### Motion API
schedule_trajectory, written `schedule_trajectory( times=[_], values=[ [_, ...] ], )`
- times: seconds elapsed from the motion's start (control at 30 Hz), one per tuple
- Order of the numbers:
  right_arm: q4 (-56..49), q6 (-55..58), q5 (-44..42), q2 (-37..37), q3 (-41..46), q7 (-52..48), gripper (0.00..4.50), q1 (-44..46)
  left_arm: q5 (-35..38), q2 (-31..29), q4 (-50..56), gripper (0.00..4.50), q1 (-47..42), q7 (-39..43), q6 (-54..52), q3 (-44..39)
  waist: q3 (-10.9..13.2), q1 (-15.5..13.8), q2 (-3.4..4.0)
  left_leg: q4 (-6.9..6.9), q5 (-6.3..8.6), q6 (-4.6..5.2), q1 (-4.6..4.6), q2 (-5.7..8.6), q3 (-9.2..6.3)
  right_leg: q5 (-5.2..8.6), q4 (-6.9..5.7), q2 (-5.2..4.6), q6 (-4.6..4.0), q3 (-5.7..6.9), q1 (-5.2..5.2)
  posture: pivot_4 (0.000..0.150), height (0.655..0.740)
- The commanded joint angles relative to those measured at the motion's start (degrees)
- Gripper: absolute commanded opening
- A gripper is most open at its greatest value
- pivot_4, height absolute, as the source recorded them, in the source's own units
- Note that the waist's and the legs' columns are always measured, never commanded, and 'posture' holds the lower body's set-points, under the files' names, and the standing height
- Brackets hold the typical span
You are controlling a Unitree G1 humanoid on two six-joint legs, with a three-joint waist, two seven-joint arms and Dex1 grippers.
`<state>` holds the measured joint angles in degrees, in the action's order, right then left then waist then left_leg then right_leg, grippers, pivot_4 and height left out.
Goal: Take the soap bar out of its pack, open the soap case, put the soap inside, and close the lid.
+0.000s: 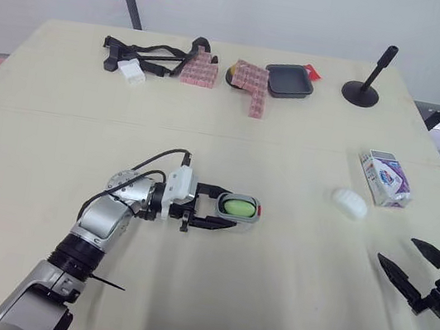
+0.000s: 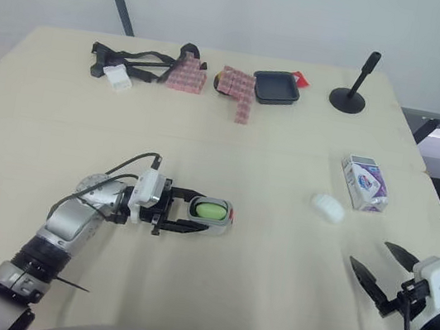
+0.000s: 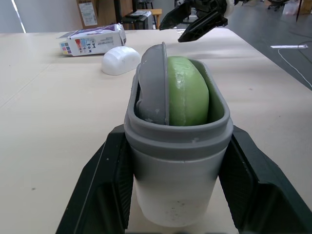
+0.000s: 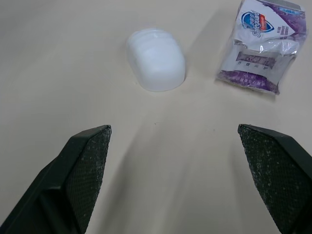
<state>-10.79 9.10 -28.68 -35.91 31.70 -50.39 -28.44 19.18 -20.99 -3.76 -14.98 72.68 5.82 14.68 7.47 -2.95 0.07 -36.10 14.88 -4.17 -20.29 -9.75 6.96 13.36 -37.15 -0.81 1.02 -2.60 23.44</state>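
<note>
My left gripper (image 1: 231, 208) is clamped on the soap case (image 3: 178, 161) on the table (image 1: 264, 306). Green soap (image 3: 187, 97) lies inside, the lid (image 3: 153, 83) not shut. My right gripper (image 1: 397, 249) is spread apart. Moving in and closing remain, I think.

The soap bar (image 3: 187, 92) is pale green, the soap case (image 3: 175, 165) grey with a red tab. The soap pack (image 1: 385, 178) is white and purple with blue print. Far tray (image 1: 288, 81) black, far blocks (image 1: 251, 82) pink and gridded, table (image 1: 35, 169) beige.
</note>
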Motion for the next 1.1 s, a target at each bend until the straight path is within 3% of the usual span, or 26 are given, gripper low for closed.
schedule_trajectory(
  times=[0.03, 0.27, 0.43, 0.67, 1.1],
  values=[
    [-4.2, 8.1, -2.9, -5.4, 1.3, 0.1, 4.48, 1.5, 0.4, 0.2, 0.9, 1.91, -0.7, 0.3, 1.0, 0.1, 0.0, 0.0, 0.00, 0.00, -0.01, -0.01, 0.03, 0.01, 0.00, 0.00, 0.00, 0.00, 0.00, -0.01, -0.01, 0.150, 0.7400],
    [-8.5, 28.5, -3.9, -23.7, -0.9, -1.9, 4.48, 9.2, -0.2, 0.7, 0.5, 1.91, -1.0, 0.4, 1.0, 0.6, 0.0, -0.1, 0.11, 0.14, -0.12, -0.12, 0.40, 0.12, -0.01, 0.01, 0.09, -0.06, 0.04, -0.03, -0.37, 0.150, 0.7400],
    [-10.5, 45.6, -8.6, -34.2, -9.2, -1.5, 4.48, 23.0, -0.8, 1.1, 0.1, 1.91, -1.2, 0.1, 1.3, 0.8, 0.0, -0.3, 0.14, 0.41, -0.11, -0.09, 0.80, 0.11, 0.00, 0.02, 0.38, -0.06, 0.04, 0.00, -0.75, 0.150, 0.7400],
    [-8.6, 50.7, -5.6, -38.7, -23.7, -2.5, 4.48, 38.4, -1.1, 1.5, 0.0, 1.91, -1.0, -0.5, 1.6, 1.1, 0.0, -0.8, 0.16, 0.45, -0.12, -0.05, 0.75, 0.07, 0.03, 0.03, 0.58, -0.06, 0.02, 0.04, -0.79, 0.150, 0.7400],
    [-0.7, 51.2, 2.2, -34.1, -41.3, -5.7, 4.48, 54.1, -1.5, 1.8, -0.1, 1.91, -0.9, -1.4, 2.1, 1.5, 0.0, -1.6, 0.17, 0.31, -0.13, -0.02, 0.66, 0.05, 0.17, 0.07, 0.32, -0.07, -0.05, -0.05, -0.59, 0.150, 0.7400]
  ],
)
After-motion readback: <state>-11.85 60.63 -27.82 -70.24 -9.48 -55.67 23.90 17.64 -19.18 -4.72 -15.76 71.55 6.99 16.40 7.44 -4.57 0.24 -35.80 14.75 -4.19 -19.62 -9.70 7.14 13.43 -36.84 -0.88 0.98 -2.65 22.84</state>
